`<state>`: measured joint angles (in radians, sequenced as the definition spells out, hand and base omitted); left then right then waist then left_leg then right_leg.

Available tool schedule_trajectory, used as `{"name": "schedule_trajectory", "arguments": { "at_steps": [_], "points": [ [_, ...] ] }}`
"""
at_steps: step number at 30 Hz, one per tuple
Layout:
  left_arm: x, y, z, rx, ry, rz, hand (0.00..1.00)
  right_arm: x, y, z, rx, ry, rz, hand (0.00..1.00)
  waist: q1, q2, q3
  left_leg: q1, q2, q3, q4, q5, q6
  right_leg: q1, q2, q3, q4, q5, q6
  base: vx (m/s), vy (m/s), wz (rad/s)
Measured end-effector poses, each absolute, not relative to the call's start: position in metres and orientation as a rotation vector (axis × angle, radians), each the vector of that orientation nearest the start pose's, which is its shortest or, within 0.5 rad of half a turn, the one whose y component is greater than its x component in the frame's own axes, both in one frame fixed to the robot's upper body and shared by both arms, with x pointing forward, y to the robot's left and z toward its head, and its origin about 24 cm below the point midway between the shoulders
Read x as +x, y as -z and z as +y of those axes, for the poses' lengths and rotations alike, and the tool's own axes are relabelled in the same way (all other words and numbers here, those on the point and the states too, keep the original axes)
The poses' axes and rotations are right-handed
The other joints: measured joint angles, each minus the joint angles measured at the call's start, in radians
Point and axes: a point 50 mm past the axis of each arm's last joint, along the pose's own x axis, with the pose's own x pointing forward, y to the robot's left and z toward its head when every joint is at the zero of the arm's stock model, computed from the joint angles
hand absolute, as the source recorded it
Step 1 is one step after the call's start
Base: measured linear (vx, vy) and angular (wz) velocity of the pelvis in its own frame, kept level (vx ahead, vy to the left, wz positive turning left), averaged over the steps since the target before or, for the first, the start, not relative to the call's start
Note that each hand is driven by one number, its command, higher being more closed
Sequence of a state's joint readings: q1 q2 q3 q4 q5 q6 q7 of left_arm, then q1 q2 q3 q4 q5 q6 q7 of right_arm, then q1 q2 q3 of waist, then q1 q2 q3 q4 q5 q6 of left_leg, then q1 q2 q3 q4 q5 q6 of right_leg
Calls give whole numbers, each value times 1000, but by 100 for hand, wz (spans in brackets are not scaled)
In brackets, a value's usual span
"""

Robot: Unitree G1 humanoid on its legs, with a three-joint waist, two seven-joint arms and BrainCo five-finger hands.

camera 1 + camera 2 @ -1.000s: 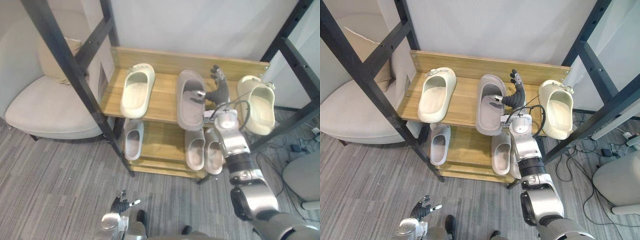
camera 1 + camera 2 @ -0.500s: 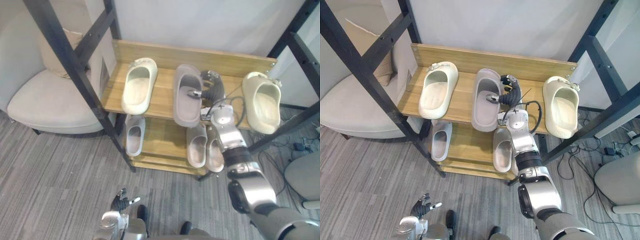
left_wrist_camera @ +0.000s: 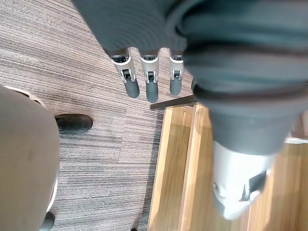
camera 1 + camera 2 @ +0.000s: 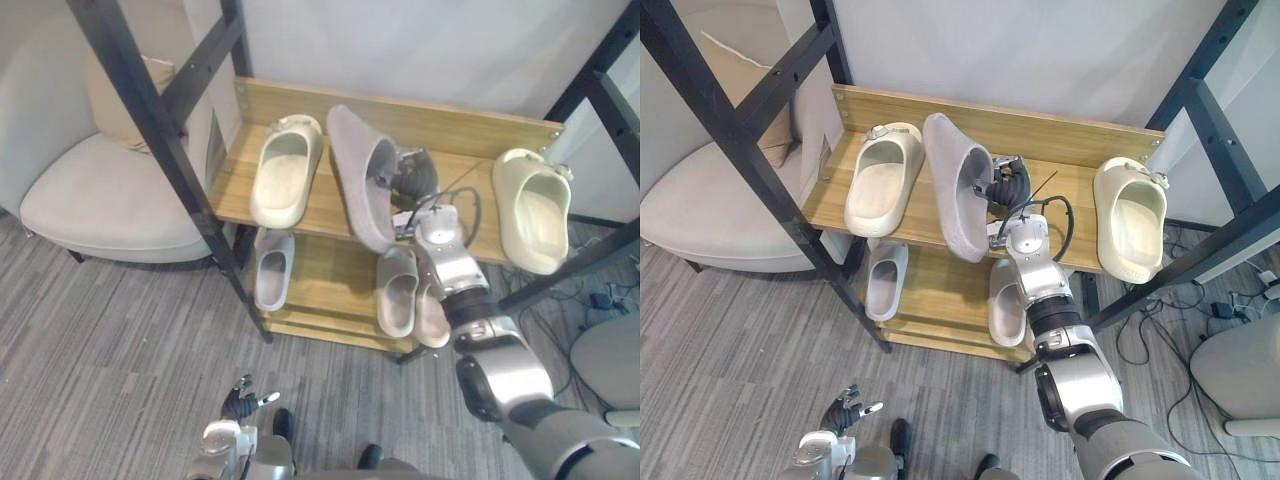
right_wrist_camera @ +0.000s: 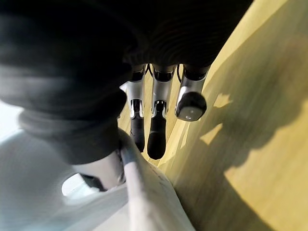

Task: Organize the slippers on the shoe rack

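The grey slipper seems to be mid-move: it is tipped on its side over the top shelf of the shoe rack. Next it must be set down flat. It is clamped by the stretched-out right hand. The left hand is hung low, fingers loose.

Shoe rack with left slipper flat on top shelf, middle slipper tilted up beside it, right hand gripping its right side, right slipper at far end, lower pair on shelf beneath, armchair left of rack
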<state>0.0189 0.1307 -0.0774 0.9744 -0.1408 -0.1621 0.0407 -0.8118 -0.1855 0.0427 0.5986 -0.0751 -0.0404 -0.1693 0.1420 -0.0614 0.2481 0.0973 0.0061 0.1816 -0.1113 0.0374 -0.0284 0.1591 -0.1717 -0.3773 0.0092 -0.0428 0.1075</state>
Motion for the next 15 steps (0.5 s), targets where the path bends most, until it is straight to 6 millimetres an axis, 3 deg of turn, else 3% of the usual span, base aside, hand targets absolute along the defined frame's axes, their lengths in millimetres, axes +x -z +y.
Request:
{"name": "schedule_trajectory", "arguments": {
  "at_steps": [9, 15],
  "points": [
    [145, 139, 191, 50, -102, 841, 0, 347, -148, -124, -156, 55, -354, 100, -23, 0, 0, 14, 0, 4, 0, -1, -1, 16, -1, 3, -6, 0, 1, 0, 0, 0],
    [143, 140, 191, 58, -97, 848, 0, 323, -163, -126, -106, 67, -496, 100, -33, -1, -5, 24, 6, 15, 1, 4, -2, 15, 0, 21, 1, 3, 1, -52, -13, -8]
  ]
}}
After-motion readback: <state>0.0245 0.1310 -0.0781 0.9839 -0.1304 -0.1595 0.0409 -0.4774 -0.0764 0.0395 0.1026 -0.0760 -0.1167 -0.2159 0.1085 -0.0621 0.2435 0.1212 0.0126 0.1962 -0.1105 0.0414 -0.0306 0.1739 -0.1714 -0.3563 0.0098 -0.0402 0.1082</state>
